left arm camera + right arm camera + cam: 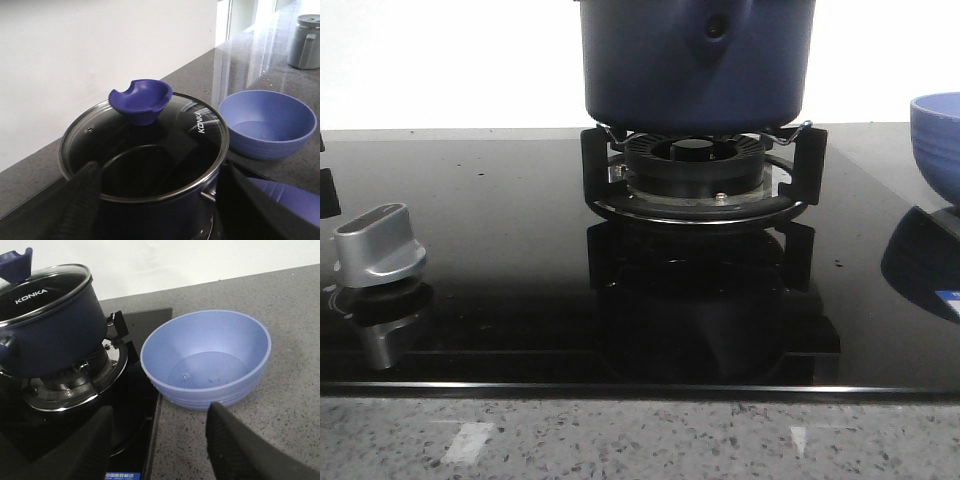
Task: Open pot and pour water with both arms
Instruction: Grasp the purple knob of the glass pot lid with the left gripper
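The pot (pixel 698 62) sits on the burner grate (pixel 700 170) of a black glass hob (pixel 500 330), its glass lid (pixel 150 135) closed on the steel rim, with the blue scooped knob (pixel 141 101) on top and KONKA printed on the glass. It stands just beyond the left gripper (pixel 160 200), whose dark fingers (pixel 82 200) are spread wide to either side of the pot's near wall and hold nothing. The lighter blue bowl (pixel 207 357) rests on the speckled grey counter (pixel 295 390) just beside the hob, straight ahead of the right gripper (pixel 155 445); its fingers (pixel 240 450) stand well apart, empty, short of the bowl. A silver control knob (pixel 378 243) sits on the hob well apart from the pot. A grey lidded container (pixel 305 42) stands far beyond the bowl
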### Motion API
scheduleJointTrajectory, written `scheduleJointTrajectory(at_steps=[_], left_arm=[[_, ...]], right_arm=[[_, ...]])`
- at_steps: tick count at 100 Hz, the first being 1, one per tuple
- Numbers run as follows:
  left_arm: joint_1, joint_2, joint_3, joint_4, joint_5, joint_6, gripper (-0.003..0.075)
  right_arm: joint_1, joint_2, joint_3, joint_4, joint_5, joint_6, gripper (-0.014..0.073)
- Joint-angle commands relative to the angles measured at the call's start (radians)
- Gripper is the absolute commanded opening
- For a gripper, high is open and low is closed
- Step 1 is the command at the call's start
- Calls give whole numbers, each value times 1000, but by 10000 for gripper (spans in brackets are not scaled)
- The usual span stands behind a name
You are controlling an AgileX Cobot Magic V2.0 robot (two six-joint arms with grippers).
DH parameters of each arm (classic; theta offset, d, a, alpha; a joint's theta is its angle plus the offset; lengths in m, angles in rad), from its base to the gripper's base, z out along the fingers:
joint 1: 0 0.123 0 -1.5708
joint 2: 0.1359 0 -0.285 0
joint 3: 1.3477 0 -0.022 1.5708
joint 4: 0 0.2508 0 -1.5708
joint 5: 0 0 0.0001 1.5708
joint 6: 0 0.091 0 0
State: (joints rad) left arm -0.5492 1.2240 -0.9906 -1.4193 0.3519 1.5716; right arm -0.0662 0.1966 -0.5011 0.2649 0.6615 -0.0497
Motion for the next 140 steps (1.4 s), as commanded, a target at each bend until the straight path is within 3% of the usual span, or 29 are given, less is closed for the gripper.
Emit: scheduleJointTrajectory(at_steps=[1,33,51,63,109,140], left_arm=[[-25,46,-79,-65,14,37,436],[-37,206,-198,-270,41,235,487],[-37,259,-224,-376,27,288,489],[-37,292,-233,-451,29,393,489],[-35,399,-340,-451,33,407,489],[-35,461,-405,-453,112,407,483]], right_arm=[[1,21,-33,10,-66,-8,374],[1,21,-33,10,-64,-8,374],[1,21,-33,10,-64,-8,374],[1,21,-33,10,-64,-8,374],[1,21,-33,10,-64,-8,374],[1,21,-33,10,-70,-8,374]])
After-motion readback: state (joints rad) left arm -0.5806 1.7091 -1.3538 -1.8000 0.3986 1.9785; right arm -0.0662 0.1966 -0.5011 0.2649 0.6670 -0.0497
